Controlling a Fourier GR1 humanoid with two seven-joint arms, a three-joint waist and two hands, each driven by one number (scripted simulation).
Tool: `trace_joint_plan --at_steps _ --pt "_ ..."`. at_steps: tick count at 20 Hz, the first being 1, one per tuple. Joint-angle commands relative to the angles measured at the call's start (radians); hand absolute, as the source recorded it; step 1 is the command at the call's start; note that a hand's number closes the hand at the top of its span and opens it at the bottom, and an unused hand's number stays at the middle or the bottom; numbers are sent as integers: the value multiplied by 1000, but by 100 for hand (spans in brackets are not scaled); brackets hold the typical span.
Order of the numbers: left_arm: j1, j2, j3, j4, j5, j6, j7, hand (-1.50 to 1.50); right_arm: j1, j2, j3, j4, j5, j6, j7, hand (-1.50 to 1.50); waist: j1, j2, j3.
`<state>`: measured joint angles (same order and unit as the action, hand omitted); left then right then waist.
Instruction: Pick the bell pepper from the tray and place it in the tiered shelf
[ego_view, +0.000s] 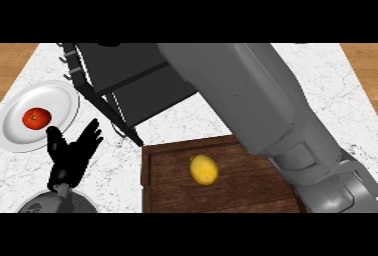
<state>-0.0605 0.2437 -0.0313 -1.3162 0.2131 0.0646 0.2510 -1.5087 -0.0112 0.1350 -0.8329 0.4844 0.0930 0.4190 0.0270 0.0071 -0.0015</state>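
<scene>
The bell pepper (203, 169), a yellow oval shape, lies alone near the middle of the brown wooden tray (159, 200), touched by nothing, so the pick has not yet been made as far as can be judged. The tray sits at the near side of the white marbled table (184, 125), its raised rim keeping the pepper from rolling off. Just behind the tray's far left corner stands the dark grey tiered shelf (122, 65), seen from above and tilted in the view, its flat tiers open toward the tray; that closeness suits a short carry from one to the other. The right forearm (258, 100) sweeps across the picture from the lower right up over the shelf, and the right hand itself is hidden beyond it, so whether its fingers are open or curled cannot be told. The left hand (74, 150) shows at the lower left, fingers straight and spread upward, holding nothing and resting well away from the tray. Beside it, at the table's left, a white plate (63, 95) carries a red tomato (35, 118), which has no part in the task.
</scene>
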Motion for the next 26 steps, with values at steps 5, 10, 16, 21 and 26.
trace_joint_plan --at_steps 5,10,16,21,26 --pt "-26 32 12 -39 -2 -25 51 0 -104 11 53 214 -26 -146 -67 150 23 2 -1" --pt "-1 4 7 -33 -12 -20 36 0 -69 11 -35 247 -14 -106 -211 150 -4 -3 1" --pt "-22 -7 16 1 -27 -13 23 0 -94 11 29 332 -52 -162 -262 150 9 -1 0" --pt "-29 -18 27 44 -28 -15 -2 0 -135 8 -69 341 -50 -144 -208 150 -8 -2 0" --pt "-20 -1 39 19 -12 -42 3 0 -137 3 -177 367 -136 -228 -208 -150 1 2 0"
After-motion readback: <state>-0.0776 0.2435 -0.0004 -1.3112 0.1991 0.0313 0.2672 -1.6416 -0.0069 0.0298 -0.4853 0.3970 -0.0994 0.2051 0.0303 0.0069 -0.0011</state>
